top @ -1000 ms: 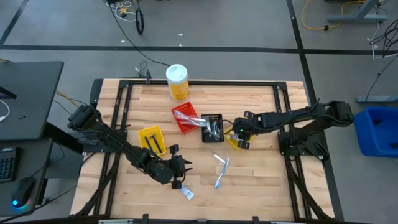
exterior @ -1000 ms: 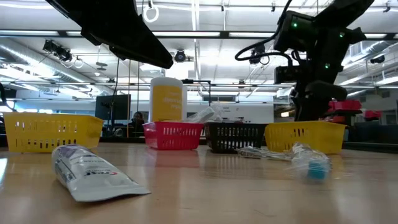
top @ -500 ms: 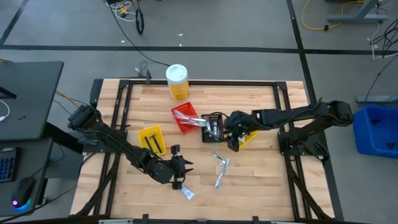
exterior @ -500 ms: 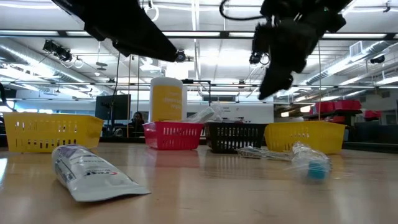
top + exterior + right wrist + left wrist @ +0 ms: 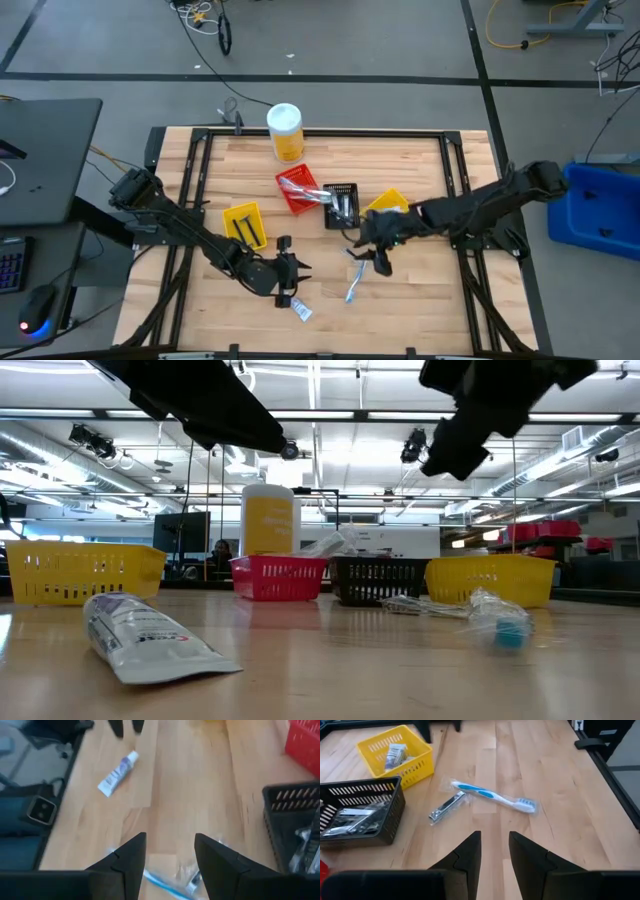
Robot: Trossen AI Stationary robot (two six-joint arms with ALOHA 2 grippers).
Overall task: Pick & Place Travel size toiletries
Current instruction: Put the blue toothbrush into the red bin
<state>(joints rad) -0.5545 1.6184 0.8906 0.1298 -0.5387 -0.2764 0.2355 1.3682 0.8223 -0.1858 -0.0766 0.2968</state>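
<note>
Lower centre of the high view: the toothbrush [image 5: 352,287] lies on the table [image 5: 420,300], long axis near-vertical. The right gripper [image 5: 379,262], released and empty, hovers just right of it, nearer than the left gripper [image 5: 290,270], also released.

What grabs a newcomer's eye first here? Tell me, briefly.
The tall yellow canister at the table's far edge, then the row of small bins in front of it: red bin, black bin and two yellow ones. Nearer, the open right gripper hovers by a blue toothbrush; the open left gripper hangs over a white tube.
</note>
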